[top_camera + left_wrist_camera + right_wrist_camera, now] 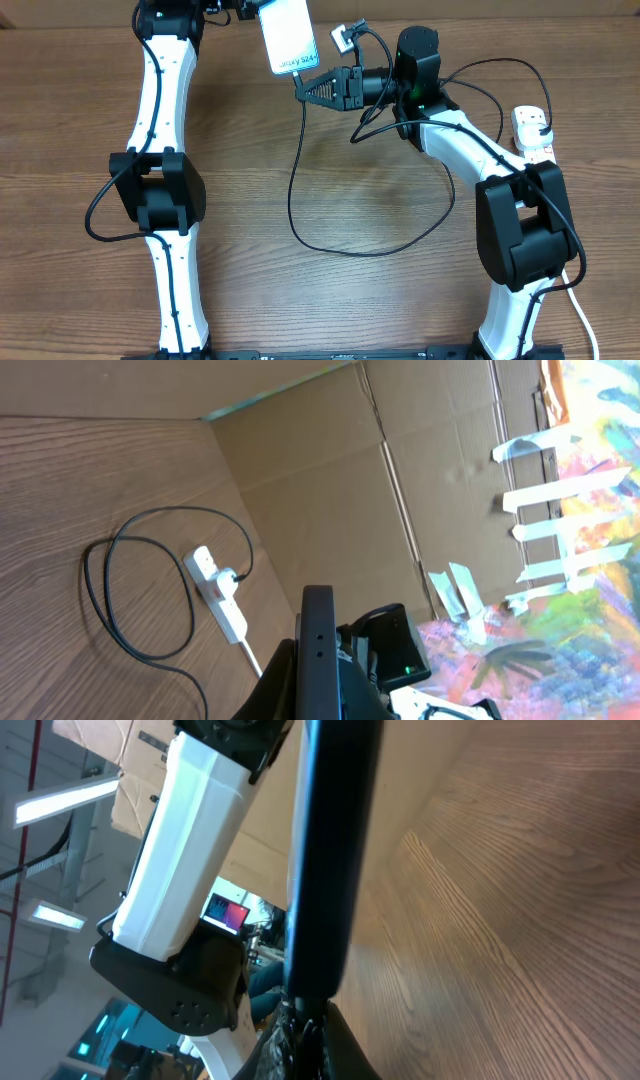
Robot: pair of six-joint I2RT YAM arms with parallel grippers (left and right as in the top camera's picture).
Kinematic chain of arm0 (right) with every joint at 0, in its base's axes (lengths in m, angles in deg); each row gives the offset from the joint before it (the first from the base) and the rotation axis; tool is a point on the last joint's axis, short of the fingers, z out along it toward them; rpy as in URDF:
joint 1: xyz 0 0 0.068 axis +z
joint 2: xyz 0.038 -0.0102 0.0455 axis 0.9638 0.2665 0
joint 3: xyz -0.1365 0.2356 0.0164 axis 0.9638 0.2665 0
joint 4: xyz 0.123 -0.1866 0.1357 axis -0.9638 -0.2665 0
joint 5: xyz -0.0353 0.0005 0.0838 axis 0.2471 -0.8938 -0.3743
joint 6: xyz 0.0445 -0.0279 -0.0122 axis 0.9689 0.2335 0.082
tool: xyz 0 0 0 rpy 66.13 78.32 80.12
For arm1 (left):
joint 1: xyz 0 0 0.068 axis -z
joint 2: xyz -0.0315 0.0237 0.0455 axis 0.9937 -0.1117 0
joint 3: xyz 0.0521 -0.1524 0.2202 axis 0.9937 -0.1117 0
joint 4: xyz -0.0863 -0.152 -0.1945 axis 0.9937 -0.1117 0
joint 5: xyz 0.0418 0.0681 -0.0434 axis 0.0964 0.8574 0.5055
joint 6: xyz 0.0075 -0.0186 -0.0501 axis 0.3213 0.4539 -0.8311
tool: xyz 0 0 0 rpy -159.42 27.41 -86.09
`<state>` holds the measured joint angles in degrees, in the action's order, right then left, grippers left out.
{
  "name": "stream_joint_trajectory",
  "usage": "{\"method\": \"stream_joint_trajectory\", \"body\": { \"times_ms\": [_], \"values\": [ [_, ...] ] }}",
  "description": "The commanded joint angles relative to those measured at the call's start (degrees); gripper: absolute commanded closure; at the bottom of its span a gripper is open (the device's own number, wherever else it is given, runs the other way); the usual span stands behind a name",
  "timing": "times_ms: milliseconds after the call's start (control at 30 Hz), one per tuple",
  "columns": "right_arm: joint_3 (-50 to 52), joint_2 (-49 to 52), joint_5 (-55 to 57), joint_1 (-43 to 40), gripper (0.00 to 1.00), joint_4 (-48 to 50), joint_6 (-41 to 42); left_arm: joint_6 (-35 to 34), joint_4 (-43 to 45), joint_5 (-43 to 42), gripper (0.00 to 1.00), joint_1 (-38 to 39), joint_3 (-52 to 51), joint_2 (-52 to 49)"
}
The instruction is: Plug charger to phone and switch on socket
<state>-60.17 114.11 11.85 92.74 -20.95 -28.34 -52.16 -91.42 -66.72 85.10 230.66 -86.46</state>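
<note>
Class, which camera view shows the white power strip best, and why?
Left wrist: the power strip lies whole, a white plug on it. Overhead shows only its end beside the right arm. Right wrist shows none of it.

The overhead's top edge cuts off the phone (287, 35), but the charger (291, 200) tip shows at the phone's lower end.

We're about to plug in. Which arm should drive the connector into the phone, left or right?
Right. The right gripper sits at the phone's lower end with the charger cable trailing from its fingertips; the left gripper is occupied holding the phone.
</note>
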Motion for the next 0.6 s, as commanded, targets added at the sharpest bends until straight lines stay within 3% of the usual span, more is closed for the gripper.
{"method": "stream_joint_trajectory", "body": {
  "times_ms": [0, 567],
  "values": [
    [-1.14, 0.33, 2.73, -0.26, 0.96, -0.46, -1.33, 0.85, 0.22, -4.17, 0.96, 0.74, 1.38, 0.22],
    [-1.14, 0.33, 2.95, -0.66, 0.96, -0.55, -2.21, 1.97, 0.22, -4.13, 0.96, 0.63, 1.38, 0.22]
  ]
}}
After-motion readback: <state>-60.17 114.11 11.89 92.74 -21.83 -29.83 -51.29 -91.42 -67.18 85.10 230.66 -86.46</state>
